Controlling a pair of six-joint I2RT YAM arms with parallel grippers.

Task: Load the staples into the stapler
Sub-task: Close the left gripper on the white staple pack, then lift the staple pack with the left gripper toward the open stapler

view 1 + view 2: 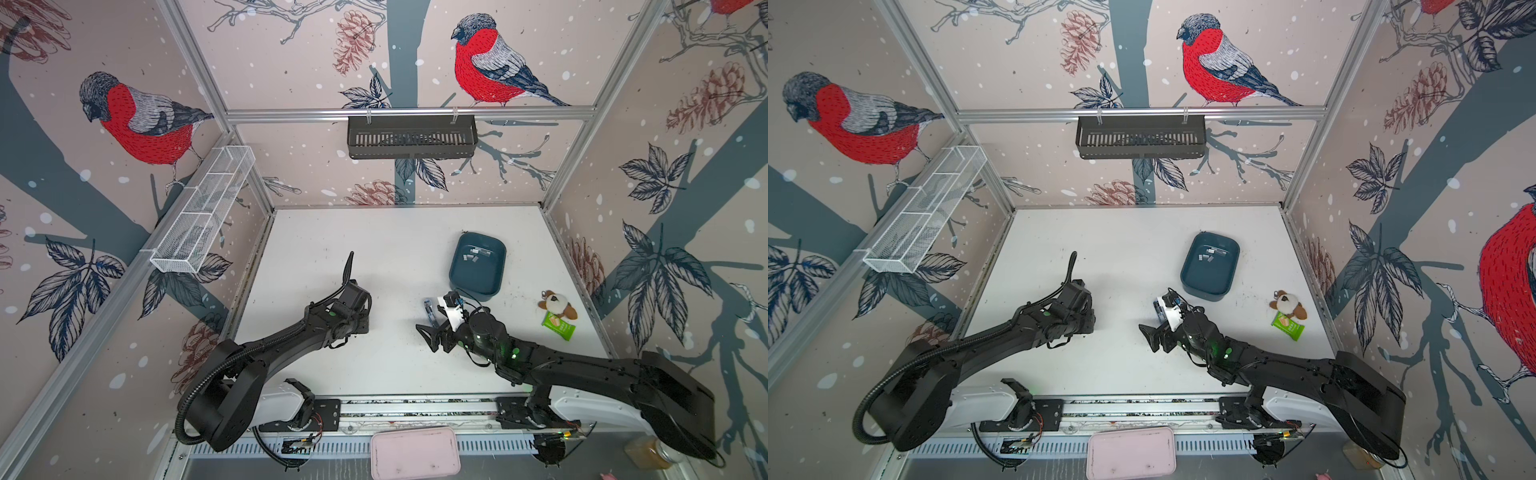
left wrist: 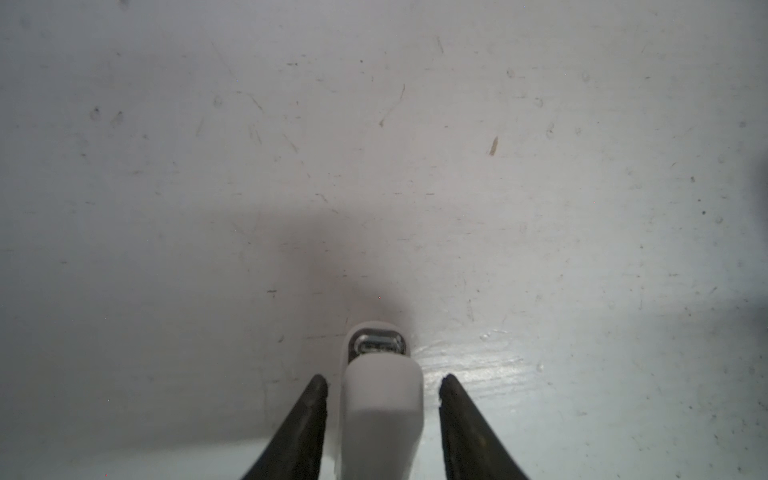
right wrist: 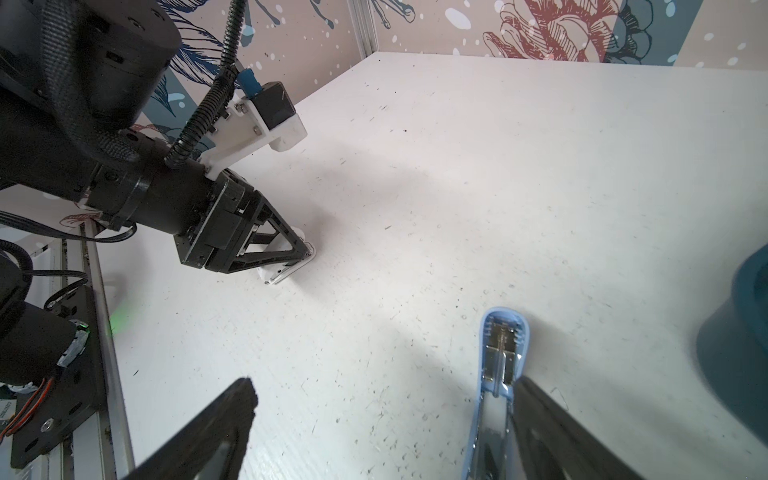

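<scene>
Left arm is being held stretched low over the table (image 1: 332,232). Left gripper (image 2: 382,380) is being held unclenched, fingers straddling the white stapler (image 2: 380,407), with a narrow gap showing on each side. Right gripper (image 3: 384,382) is being held spread wide, one finger just beside the opened blue stapler (image 3: 500,353). Plush toy (image 1: 557,305) and green packet (image 1: 559,328) are sitting near the right wall. Staples (image 1: 471,255) are lying in the teal tray (image 1: 473,284), near the right gripper and well apart from the left.

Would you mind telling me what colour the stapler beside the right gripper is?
The stapler is light blue, clearest in the right wrist view.
</scene>
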